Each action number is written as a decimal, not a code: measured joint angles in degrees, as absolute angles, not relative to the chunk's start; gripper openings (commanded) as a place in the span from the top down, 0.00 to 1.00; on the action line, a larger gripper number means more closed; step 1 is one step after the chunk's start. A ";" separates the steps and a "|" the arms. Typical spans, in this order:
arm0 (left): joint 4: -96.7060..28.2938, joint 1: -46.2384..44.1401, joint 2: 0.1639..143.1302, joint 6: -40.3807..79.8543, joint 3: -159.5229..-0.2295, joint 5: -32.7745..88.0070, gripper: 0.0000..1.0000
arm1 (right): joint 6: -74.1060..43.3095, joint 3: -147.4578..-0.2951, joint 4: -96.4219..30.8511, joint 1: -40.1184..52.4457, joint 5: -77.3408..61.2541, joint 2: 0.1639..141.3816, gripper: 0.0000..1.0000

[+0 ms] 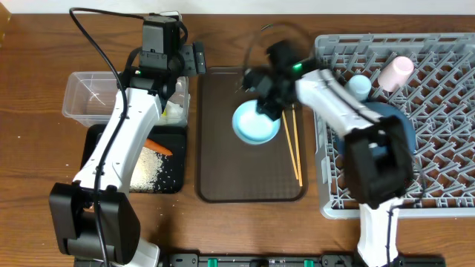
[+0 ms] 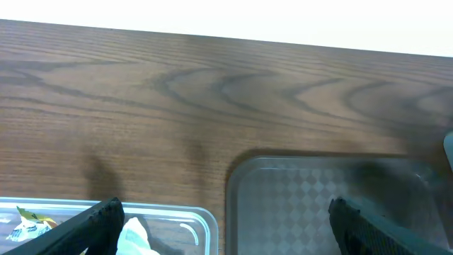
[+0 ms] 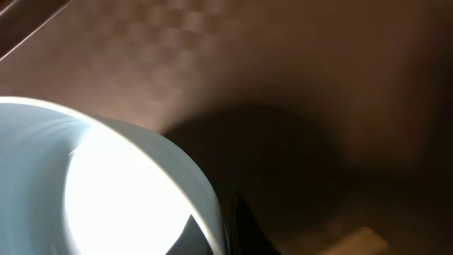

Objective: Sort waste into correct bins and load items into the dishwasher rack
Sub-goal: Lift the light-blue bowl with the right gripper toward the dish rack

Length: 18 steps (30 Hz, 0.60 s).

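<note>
**Bowl pinched at the rim, rack to the right**

The right gripper (image 1: 266, 104) is clenched on the upper rim of the light blue bowl (image 1: 256, 124), which sits mid-frame on the brown serving tray (image 1: 223, 170). The best move looks like a straight lift before swinging right, holding the thin pinch level. The 2 chopsticks (image 1: 294, 144) lie just right of the bowl, and the rack (image 1: 445, 170) wall must be cleared. Open lattice shows at lower right. The left gripper (image 2: 226, 232) hangs released at the clear tub (image 1: 85, 96), upper left.
</note>
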<state>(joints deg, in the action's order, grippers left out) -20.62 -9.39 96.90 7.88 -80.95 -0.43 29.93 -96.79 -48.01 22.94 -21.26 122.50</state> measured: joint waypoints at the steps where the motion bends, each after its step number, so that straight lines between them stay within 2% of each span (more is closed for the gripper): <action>1: -20.60 -9.41 96.90 7.88 -80.95 -0.43 0.06 | 29.89 -96.82 -48.47 21.69 -21.30 121.54 0.99; 10: -20.62 -9.39 96.90 7.88 -80.95 -0.43 0.06 | 25.85 -97.01 -49.71 12.86 -21.76 113.75 0.99; 18: -20.60 -9.39 96.90 7.88 -80.95 -0.40 0.06 | 20.03 -97.06 -49.84 2.22 -9.02 103.98 0.99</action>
